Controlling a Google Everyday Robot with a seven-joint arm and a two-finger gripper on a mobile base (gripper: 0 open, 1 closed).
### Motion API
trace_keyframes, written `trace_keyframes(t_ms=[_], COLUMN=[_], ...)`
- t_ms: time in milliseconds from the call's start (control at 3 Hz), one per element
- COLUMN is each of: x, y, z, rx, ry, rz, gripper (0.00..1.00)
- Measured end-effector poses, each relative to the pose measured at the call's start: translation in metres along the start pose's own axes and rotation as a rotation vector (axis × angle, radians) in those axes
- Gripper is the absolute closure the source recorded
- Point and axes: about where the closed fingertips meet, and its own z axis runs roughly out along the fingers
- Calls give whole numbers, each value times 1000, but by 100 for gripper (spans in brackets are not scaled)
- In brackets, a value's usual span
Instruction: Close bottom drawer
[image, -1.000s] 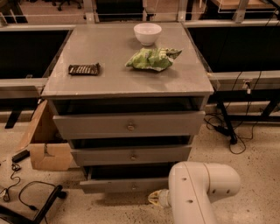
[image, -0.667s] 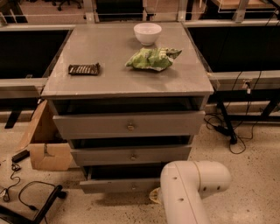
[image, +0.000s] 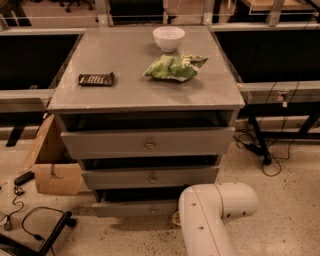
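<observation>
The bottom drawer (image: 134, 208) is the lowest, slimmest grey front of the cabinet, with a small knob near its middle. It stands pulled out a little, with a dark gap above it. My white arm (image: 216, 216) comes in from the bottom edge and covers the drawer's right end. My gripper (image: 175, 218) is low at the arm's left edge, right at that end of the drawer front, and is mostly hidden behind the arm.
The middle drawer (image: 150, 177) and top drawer (image: 149, 142) also stand slightly open. On the cabinet top are a white bowl (image: 168, 38), a green chip bag (image: 173, 67) and a dark bar (image: 96, 79). A cardboard box (image: 52, 160) and cables (image: 35, 225) lie on the left floor.
My arm has moved left toward the bottom drawer's right end. The drawer front has moved in a little.
</observation>
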Motion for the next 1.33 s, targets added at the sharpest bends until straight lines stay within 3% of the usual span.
trace_keyframes(t_ms=[1000,1333], x=[-4,-4], y=[-50,-48], z=[0,0], rx=[45,45], ry=[18,18], rz=[-47,-47], gripper=[100,82])
